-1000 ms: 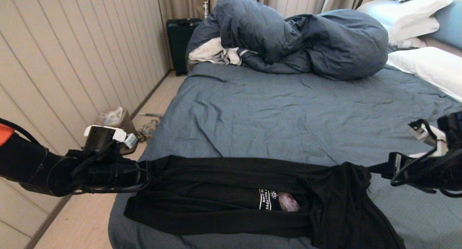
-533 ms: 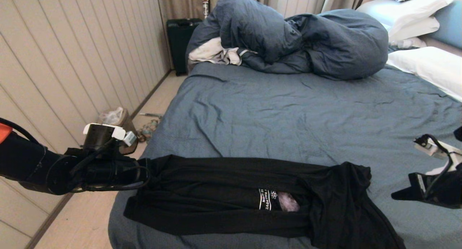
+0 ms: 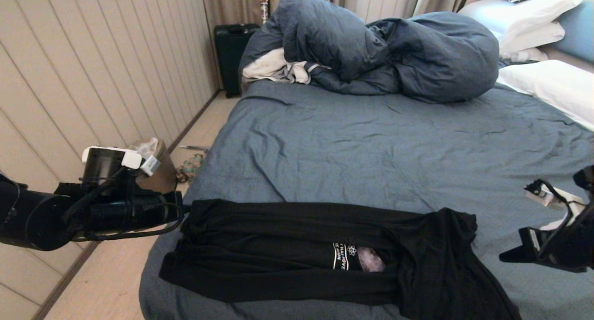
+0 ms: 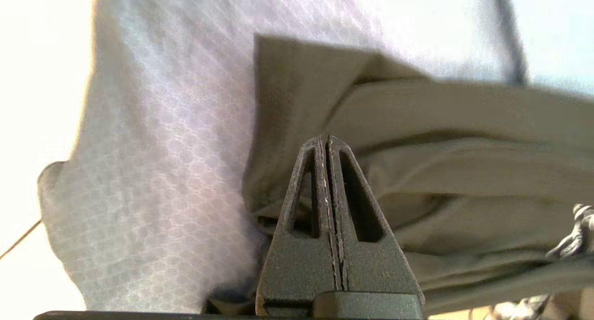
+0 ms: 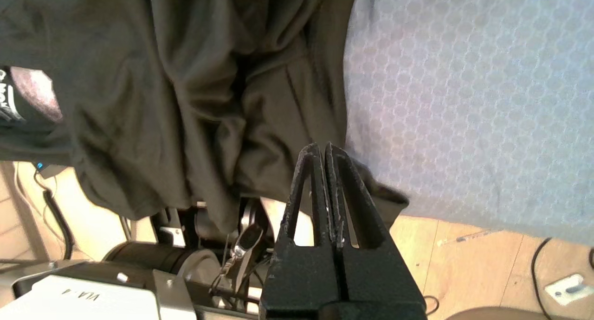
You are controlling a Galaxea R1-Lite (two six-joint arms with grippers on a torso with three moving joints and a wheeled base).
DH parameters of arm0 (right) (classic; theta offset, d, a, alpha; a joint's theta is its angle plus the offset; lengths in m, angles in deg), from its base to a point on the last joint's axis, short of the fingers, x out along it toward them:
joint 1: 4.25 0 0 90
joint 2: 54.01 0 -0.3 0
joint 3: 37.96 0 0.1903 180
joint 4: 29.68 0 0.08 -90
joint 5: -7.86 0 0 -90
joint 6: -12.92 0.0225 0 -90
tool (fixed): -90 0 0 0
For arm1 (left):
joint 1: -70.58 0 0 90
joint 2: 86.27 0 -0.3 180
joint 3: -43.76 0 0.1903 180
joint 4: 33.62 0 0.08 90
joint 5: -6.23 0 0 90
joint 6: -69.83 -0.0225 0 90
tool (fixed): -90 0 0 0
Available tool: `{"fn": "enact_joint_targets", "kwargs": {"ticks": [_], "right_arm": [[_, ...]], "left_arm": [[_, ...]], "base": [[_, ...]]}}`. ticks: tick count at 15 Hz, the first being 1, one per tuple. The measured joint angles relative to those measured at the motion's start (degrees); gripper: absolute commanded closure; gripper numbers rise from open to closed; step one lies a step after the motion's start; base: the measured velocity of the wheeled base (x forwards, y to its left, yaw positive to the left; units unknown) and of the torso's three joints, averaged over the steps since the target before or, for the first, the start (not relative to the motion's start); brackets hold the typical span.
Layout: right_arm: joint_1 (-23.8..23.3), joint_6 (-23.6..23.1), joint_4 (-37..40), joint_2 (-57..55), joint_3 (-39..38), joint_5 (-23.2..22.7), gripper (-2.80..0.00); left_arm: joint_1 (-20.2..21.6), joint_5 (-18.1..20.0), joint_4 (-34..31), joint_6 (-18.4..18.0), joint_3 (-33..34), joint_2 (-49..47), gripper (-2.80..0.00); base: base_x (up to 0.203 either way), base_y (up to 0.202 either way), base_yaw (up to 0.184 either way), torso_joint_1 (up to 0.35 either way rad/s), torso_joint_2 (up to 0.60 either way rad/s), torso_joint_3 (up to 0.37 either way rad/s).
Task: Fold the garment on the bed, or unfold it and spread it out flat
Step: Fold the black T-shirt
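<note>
Head view, bed (image 3: pixel 371 139): you've got a big slate-blue sheet, wrinkled, filling most of the shot.
Duvet (image 3: pixel 385 51): same blue, bunched in a puffy heap at the far end, with a small white-grey cloth (image 3: pixel 274 68) tucked against its left side.
Pillows (image 3: pixel 547 86): white, stacked along the right edge.
Garment (image 3: pixel 306 255): your black T-shirt lies in a long rumpled band across the near edge of the bed, bunched thicker at its right end and spilling over the bed's near edge there.
Writing: a slit in the folds shows a scrap of the grey moon print and white lettering (image 3: pixel 342 257); too little shows to make out any words.
Suitcase (image 3: pixel 232 55): black, standing by the wall past the far left corner of the bed.
Left gripper (image 3: pixel 182 209): fingers pressed tight together right at the shirt's left end; in the left wrist view the tips (image 4: pixel 327 146) sit over the fabric, but you can't tell if any cloth is pinched.
Right gripper (image 3: pixel 506 256): clamped shut on nothing, hanging right by the shirt's right end.
</note>
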Motion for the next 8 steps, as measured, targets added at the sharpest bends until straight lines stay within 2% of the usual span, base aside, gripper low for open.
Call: {"fn": "enact_joint_targets", "kwargs": {"ticks": [1, 2, 5, 8], "right_arm": [[0.0, 0.0, -0.9, -0.3, -0.4, 0.0, 0.0], [0.1, 0.0, -1.9, -0.7, -0.8, 0.0, -2.8], [0.3, -0.3, -6.6, -1.6, -3.2, 0.0, -2.8], [0.3, -3.4, -7.6, -1.8, -4.7, -0.4, -2.8]], "left_arm": [[0.3, -0.2, 0.0, 1.0, -0.4, 0.4, 0.0], [0.7, -0.2, 0.0, 1.5, -0.7, 0.6, 0.0], [1.5, -0.2, 0.0, 1.5, -1.2, 0.8, 0.0], [1.6, -0.2, -0.1, 1.4, -1.2, 0.3, 0.0]], "base": [[0.0, 0.0, 0.0, 0.0, 0.0, 0.0], [0.0, 0.0, 0.0, 0.0, 0.0, 0.0], [0.0, 0.0, 0.0, 0.0, 0.0, 0.0], [0.0, 0.0, 0.0, 0.0, 0.0, 0.0]]}}
